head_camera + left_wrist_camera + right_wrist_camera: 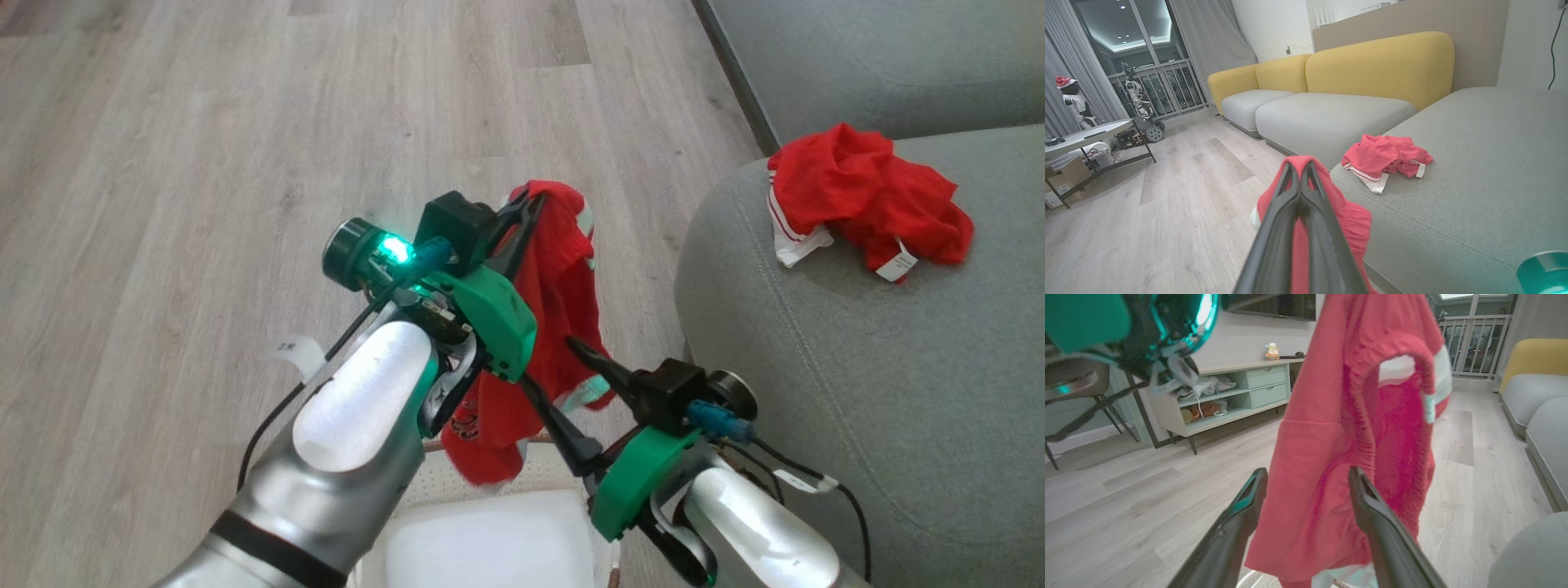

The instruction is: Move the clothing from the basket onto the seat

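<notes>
The left gripper [529, 204] is closed on the top of one red garment [563, 278]. The cloth hangs down from its fingertips, above the basket [545, 469] and beside the front edge of the seat [857, 384]. The right gripper [545, 359] is open at the lower part of this cloth, which hangs between its two spread fingers; if they touch it I cannot tell. The second red garment [865, 192] lies crumpled on the seat near its rounded corner, well apart from both grippers.

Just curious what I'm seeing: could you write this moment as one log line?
left gripper: shut on hanging red sports garment | right gripper: open near it | second red garment: crumpled on grey-green fabric seat
</notes>
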